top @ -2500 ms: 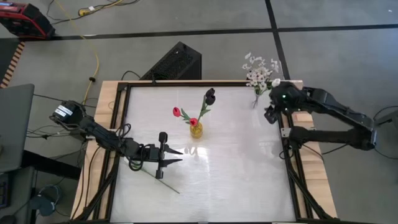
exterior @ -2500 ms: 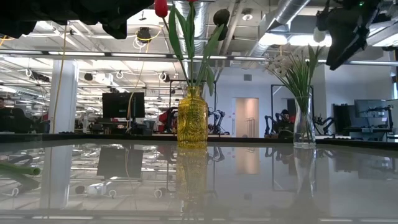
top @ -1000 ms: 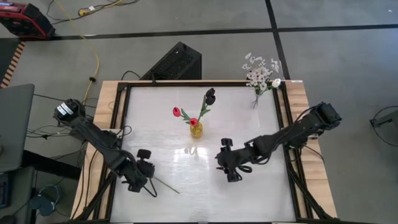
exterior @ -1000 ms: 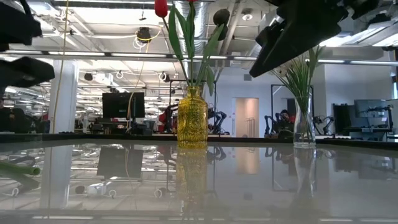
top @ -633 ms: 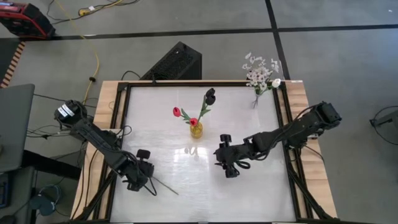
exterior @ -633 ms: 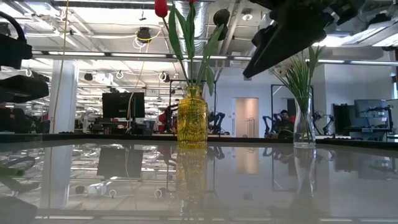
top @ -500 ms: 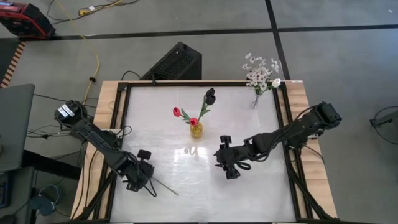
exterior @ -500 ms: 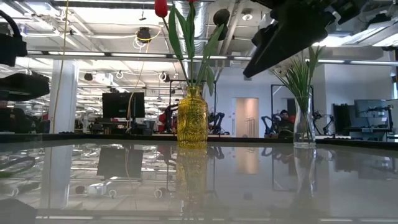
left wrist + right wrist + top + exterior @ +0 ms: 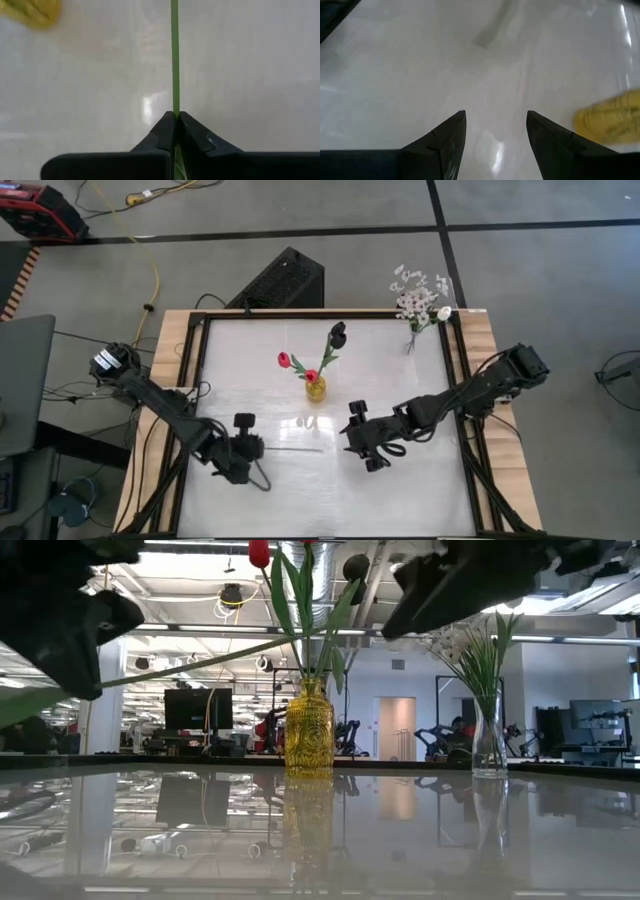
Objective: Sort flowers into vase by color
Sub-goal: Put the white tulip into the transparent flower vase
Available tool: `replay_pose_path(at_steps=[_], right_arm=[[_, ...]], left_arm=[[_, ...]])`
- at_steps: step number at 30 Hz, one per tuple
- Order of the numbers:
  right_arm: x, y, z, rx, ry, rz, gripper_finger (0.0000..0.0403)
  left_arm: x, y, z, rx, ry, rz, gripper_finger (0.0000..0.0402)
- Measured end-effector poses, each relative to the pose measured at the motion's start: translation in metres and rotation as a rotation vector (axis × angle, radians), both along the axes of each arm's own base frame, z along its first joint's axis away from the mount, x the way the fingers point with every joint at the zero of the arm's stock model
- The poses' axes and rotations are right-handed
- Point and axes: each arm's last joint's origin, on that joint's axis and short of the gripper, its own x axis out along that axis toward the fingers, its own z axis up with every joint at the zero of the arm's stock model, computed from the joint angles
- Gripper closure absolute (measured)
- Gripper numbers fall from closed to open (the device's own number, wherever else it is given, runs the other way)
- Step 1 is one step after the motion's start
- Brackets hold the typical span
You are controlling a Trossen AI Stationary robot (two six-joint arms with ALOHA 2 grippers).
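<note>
My left gripper [image 9: 258,449] hangs over the table's near left part, shut on a flower's thin green stem [image 9: 295,448]. The stem's free length points toward the table's right; its bloom does not show. My right gripper [image 9: 350,438] hovers open right of centre, holding nothing. A yellow vase [image 9: 315,388] at the table's middle holds red flowers [image 9: 284,360] and a dark bloom [image 9: 338,333]. A clear vase [image 9: 489,740] at the far right corner holds white sprays [image 9: 418,300]. My left gripper pinches the green stem [image 9: 174,107] between its two fingertips [image 9: 162,131]. The stem runs on straight ahead of the fingers, in line with them, and a bit of green shows farther back between them. It is lifted clear of the table [image 9: 200,660].
The table's white top [image 9: 400,490] is framed by dark rails with wooden margins [image 9: 170,370]. A black box [image 9: 280,280] and cables lie on the floor beyond the far edge. Bare tabletop lies between the two grippers and along the near edge.
My left gripper has shut on the stem that lay slanted on the table near the front left. It is lower than before and a little nearer the table's near edge. The stem has come up off the table and turned about, its free length pointing toward the table's right.
</note>
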Motion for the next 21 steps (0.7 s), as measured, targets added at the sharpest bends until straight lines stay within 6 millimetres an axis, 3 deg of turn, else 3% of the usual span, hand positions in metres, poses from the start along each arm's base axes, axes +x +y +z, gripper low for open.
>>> replay_pose_path(at_steps=[5, 10, 15, 21], right_arm=[[-0.002, 0.019, 0.007, -0.129, -0.114, 0.105, 0.0168], [0.000, 0.033, 0.002, -0.282, -0.191, 0.047, 0.0168], [0.015, 0.038, -0.019, -0.347, -0.170, -0.001, 0.0168], [0.044, 0.049, -0.024, -0.569, -0.187, -0.111, 0.0169]], left_arm=[[0.016, 0.013, 0.008, -0.274, 0.048, 0.205, 0.0401], [0.030, 0.024, 0.011, -0.462, 0.028, 0.365, 0.0401], [0.047, 0.027, 0.021, -0.598, -0.108, 0.375, 0.0401], [0.054, 0.038, 0.023, -0.669, -0.134, 0.441, 0.0401]])
